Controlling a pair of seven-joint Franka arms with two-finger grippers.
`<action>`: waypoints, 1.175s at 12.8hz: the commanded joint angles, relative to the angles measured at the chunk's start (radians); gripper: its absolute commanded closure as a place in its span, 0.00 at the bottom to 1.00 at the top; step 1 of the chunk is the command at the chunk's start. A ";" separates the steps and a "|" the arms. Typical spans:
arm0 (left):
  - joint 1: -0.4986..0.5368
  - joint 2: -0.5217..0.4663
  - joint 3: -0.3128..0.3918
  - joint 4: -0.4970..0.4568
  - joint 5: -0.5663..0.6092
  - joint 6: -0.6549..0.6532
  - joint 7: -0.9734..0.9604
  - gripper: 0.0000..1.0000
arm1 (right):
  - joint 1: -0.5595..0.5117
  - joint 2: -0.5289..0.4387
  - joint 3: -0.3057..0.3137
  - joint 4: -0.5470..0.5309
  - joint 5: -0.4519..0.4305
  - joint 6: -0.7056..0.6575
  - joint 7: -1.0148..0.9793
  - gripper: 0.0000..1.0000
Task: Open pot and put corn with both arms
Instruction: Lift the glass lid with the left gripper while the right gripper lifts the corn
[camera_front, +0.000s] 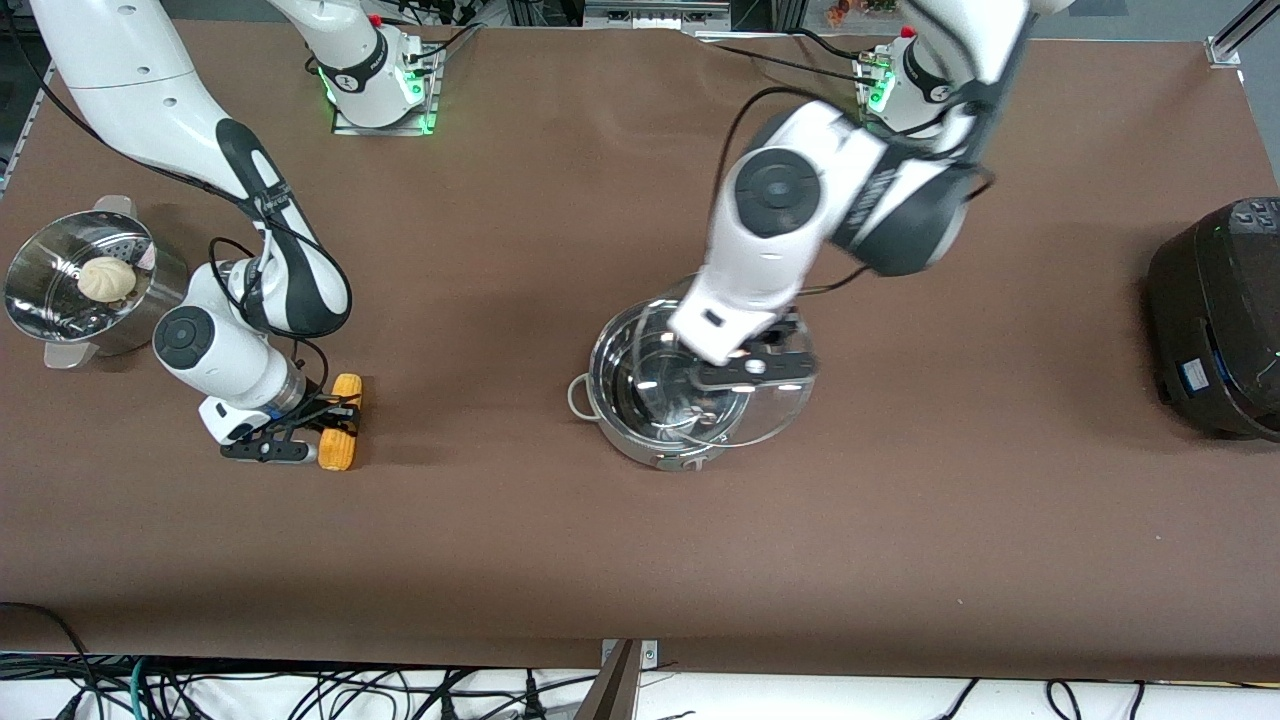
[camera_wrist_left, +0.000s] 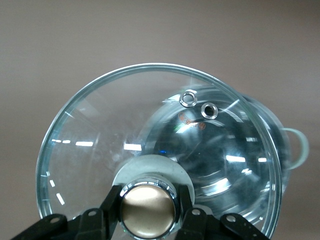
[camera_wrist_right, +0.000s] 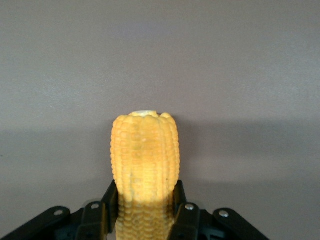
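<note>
The steel pot (camera_front: 625, 400) stands mid-table. My left gripper (camera_front: 752, 372) is over it, shut on the tan knob (camera_wrist_left: 148, 209) of the glass lid (camera_front: 775, 415). The lid is held raised and shifted off the pot toward the left arm's end, so part of the pot is uncovered. In the left wrist view the pot (camera_wrist_left: 260, 150) shows through the lid (camera_wrist_left: 95, 145). My right gripper (camera_front: 335, 418) is low at the table toward the right arm's end, shut on the yellow corn (camera_front: 348, 388). In the right wrist view its fingers (camera_wrist_right: 187, 210) clamp the corn (camera_wrist_right: 145, 150) on both sides.
A perforated steel steamer bowl (camera_front: 40, 300) with a white bun (camera_front: 107, 277) stands at the right arm's end. A large black cooker (camera_front: 1220, 320) stands at the left arm's end. Brown table between corn and pot.
</note>
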 joint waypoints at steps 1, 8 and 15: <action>0.061 -0.110 -0.003 -0.029 -0.011 -0.223 0.082 0.97 | -0.001 0.003 0.007 0.012 0.004 0.001 -0.011 0.76; 0.372 -0.124 -0.005 -0.214 -0.009 -0.241 0.453 0.94 | -0.001 -0.214 0.062 0.058 0.064 -0.328 -0.008 0.75; 0.521 -0.114 -0.008 -0.554 0.034 0.205 0.757 0.96 | 0.110 -0.221 0.213 0.434 0.165 -0.736 0.327 0.74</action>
